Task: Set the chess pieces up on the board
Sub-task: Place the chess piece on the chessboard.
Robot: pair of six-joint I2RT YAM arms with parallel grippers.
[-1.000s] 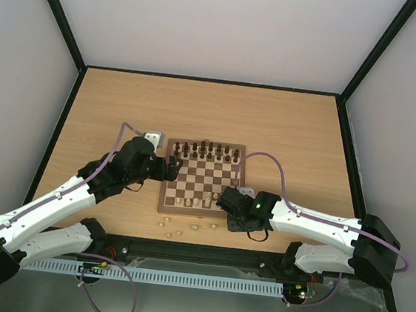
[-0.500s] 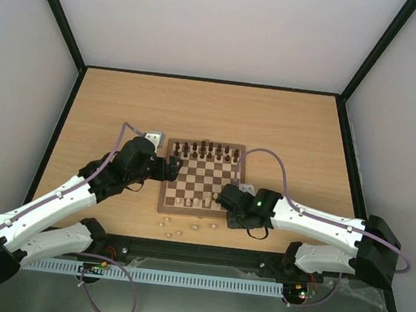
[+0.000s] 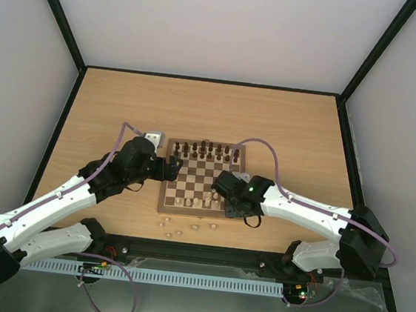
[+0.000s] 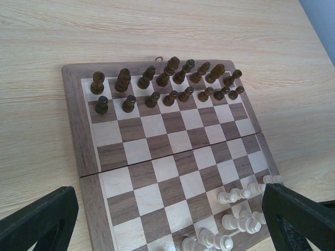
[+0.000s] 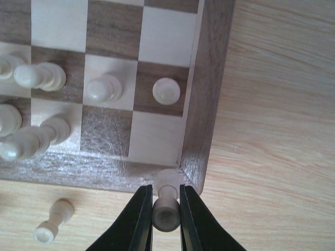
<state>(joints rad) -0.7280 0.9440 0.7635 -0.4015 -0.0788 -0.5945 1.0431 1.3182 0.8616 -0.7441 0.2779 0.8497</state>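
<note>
Placing step: right gripper (image 5: 166, 194) pinches a pale piece (image 5: 168, 180) just off the board (image 5: 209, 78) corner, left gripper (image 4: 167, 217) spread idle; next likely lift over the rim onto the empty corner square (image 5: 155, 140).

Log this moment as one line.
left gripper: open, at board edge | right gripper: shut on pale piece by board corner | dark pieces: two rows

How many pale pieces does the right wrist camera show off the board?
2. One pale piece is pinched in the right hand at the board's corner; the other stands upright on the table to its left. More may sit outside this view.
</note>
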